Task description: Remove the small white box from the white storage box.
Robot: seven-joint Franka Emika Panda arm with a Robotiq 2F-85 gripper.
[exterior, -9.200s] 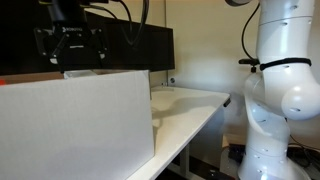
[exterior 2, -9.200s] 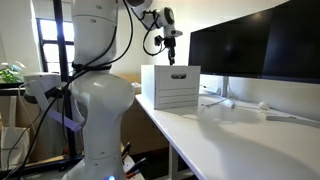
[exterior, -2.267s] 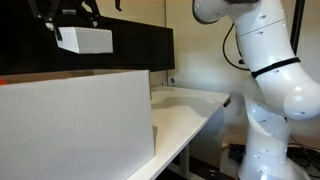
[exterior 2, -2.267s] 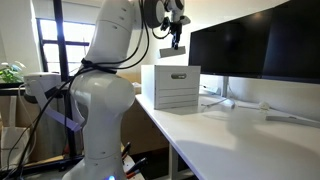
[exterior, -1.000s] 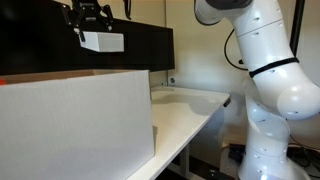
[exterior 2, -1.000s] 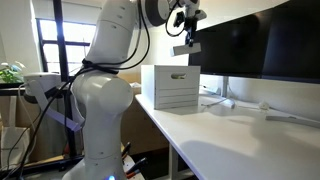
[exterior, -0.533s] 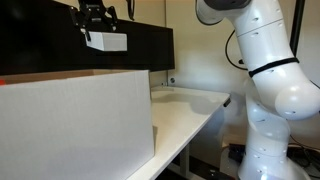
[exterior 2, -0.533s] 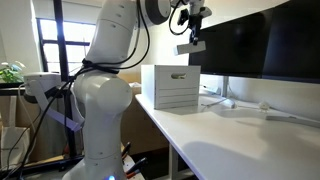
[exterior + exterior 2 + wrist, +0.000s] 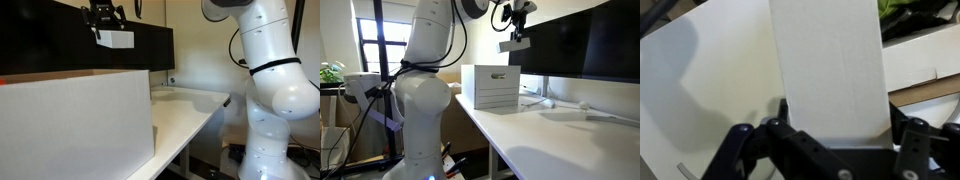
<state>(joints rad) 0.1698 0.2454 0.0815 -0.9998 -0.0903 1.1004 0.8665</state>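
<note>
My gripper is shut on the small white box and holds it high in the air, above and beyond the far rim of the white storage box. In an exterior view the gripper holds the small box up and to the right of the storage box. In the wrist view the small box fills the middle, clamped between the black jaws, with the white tabletop far below.
A black monitor stands behind the white desk. Cables and a cylindrical object lie on the desk near the monitor. The robot's white body stands beside the desk edge.
The gripper has carried the small white box sideways, away from above the storage box towards the monitor, and higher up.
</note>
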